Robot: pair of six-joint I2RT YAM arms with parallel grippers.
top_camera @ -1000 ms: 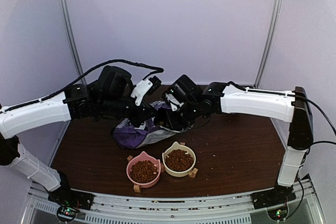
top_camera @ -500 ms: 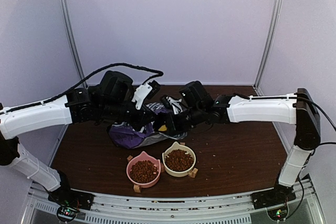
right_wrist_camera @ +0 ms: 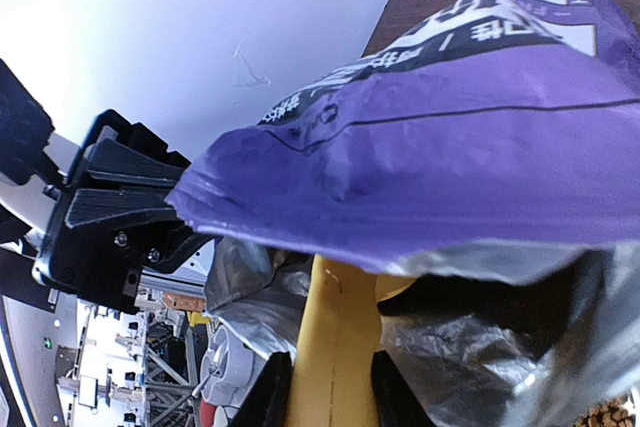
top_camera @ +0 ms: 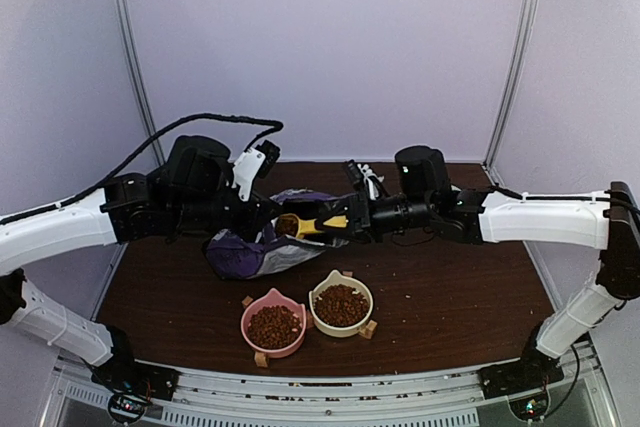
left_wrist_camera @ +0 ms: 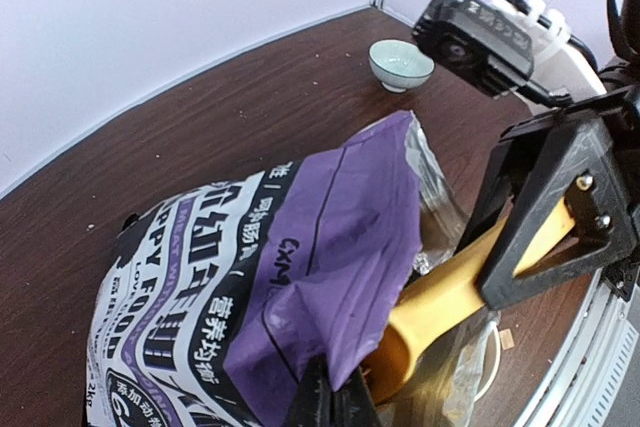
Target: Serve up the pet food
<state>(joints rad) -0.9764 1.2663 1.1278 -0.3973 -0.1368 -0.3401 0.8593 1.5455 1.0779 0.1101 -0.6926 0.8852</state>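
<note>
Overhead, I see the right gripper (top_camera: 352, 219) clamped narrowly on the handle of the yellow scoop (top_camera: 312, 223), whose cup points away from the gripper into the mouth of the purple bag (top_camera: 250, 252). The right wrist view confirms it: both fingers press the yellow handle from either side, just under the bag's upper flap. Across the bag mouth from it, the left gripper (left_wrist_camera: 335, 399) is closed on the bag's purple edge, pinching the flap between its fingers and holding the opening up off the worktop (top_camera: 450, 277). The scoop's cup carries brown pellets.

The pet food (top_camera: 273, 326) lies in heaps in two bowls below both grippers, toward the arm bases: a pink bowl (top_camera: 249, 319) nearer the left gripper and a cream bowl (top_camera: 365, 290) touching it, nearer the right gripper. Beyond the left gripper, past the bag, a small pale green cup (left_wrist_camera: 401, 64) stands upright.
</note>
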